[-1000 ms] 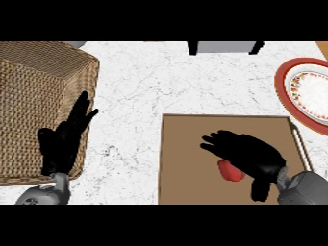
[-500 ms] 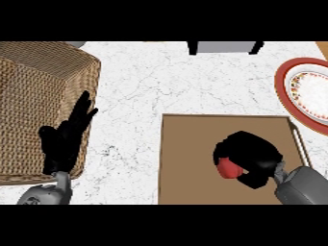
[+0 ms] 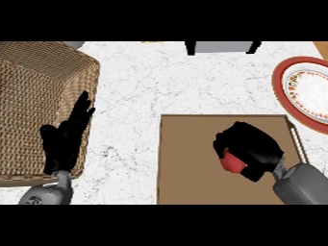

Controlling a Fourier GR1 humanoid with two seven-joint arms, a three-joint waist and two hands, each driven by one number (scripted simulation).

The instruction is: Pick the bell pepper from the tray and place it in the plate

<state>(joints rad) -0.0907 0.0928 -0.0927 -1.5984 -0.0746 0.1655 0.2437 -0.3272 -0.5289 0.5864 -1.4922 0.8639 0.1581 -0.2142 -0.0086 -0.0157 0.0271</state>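
Bell pepper (image 3: 231, 164) — red, mostly hidden — is at the middle of the brown tray (image 3: 187, 163), the right hand (image 3: 251, 148) curled round it. The plate (image 3: 279, 91) lies far right on the white desk (image 3: 166, 81), well apart. The left hand (image 3: 65, 139) rests open — fingers straight — at the wicker basket's (image 3: 24, 96) right rim.

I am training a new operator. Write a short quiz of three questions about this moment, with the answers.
1. True or false: the right hand is curled round the red bell pepper.
2. The bell pepper shows over which thing? A) tray B) plate C) bare counter
3. Fill in: the open left hand rests at the edge of the woven ____.

Key: 1 true; 2 A; 3 basket.
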